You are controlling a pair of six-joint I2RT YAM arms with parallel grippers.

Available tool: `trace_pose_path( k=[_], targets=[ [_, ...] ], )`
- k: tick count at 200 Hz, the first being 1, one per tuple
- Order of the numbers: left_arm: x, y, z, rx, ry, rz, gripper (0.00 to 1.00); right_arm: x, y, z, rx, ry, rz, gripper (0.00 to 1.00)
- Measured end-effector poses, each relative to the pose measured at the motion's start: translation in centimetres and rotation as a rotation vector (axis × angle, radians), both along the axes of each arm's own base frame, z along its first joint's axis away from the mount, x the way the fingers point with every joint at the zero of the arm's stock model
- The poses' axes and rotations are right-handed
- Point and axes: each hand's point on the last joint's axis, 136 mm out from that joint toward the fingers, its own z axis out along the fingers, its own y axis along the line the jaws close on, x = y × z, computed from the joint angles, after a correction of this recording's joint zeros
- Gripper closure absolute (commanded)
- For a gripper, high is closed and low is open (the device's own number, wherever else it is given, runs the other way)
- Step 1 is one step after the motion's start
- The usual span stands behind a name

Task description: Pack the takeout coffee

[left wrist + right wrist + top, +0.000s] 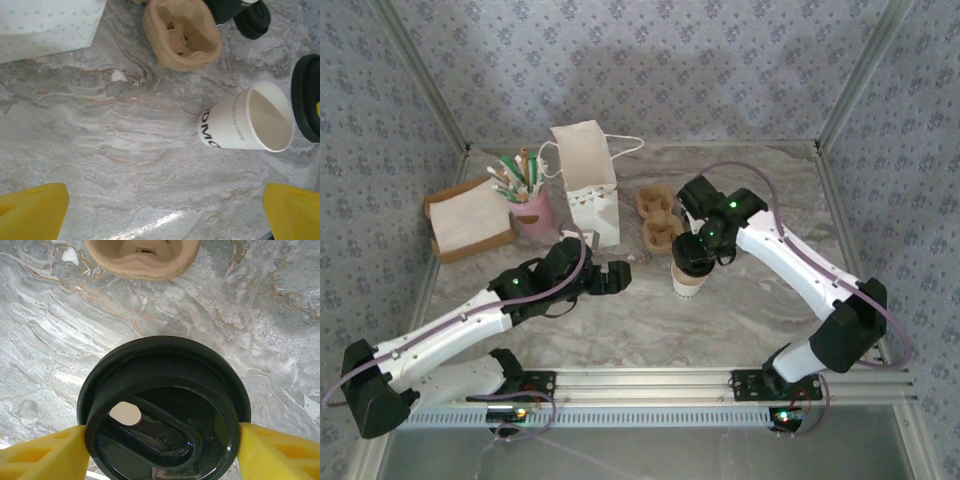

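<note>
Marble tabletop point(620, 330) is occupied by the uncovered white paper cup point(245, 122) near the pulp cup carrier point(182, 35). Its black lid point(162, 410) is clamped just beside it by the right gripper point(162, 450). The left gripper point(162, 212) is spread wide.

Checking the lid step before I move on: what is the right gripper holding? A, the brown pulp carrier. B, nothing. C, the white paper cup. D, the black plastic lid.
D: the right gripper has its yellow fingers pressed against both sides of the black plastic lid, while the white paper cup stands open.
</note>
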Motion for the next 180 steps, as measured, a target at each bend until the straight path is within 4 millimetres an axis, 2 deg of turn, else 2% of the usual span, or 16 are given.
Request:
trace_pose_path(
  k=[28,136,180],
  targets=[
    [-0.1,0.5,-0.9,0.006,0.022,0.014,0.00,-0.1,0.4,-0.8,-0.022,0.019,0.006,0.25],
    [0.1,-0.6,-0.5,-0.041,0.028,-0.009,0.00,-0.5,0.7,-3.3,-0.074,0.078,0.013,0.25],
    [0.1,-0.9,-0.8,-0.045,0.035,-0.017,0.00,-0.7,0.6,-3.7,-0.080,0.087,0.012,0.25]
  ],
)
